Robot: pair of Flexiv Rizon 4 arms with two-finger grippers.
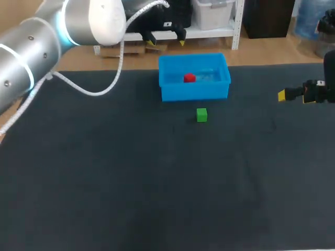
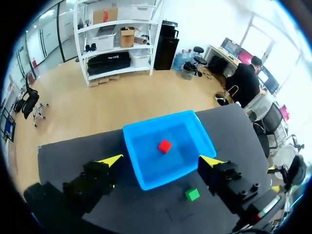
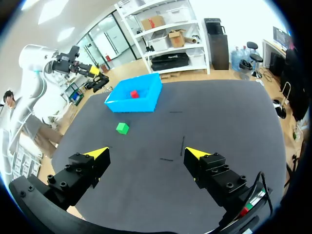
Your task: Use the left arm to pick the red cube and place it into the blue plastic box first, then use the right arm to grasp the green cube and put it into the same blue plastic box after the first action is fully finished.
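Two cubes: red cube (image 1: 189, 78) lay inside blue plastic box (image 1: 193, 93); green cube (image 1: 201, 115) sat on table (image 1: 104, 183) near its front wall.
Left gripper (image 2: 161, 160): spread wide, empty, box ahead of it.
Right gripper (image 3: 147, 152): spread wide, empty, well apart from green cube.

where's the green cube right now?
In the head view the green cube sits on the dark table just in front of the blue plastic box, apart from it, slightly right of centre. The red cube lies inside that box.
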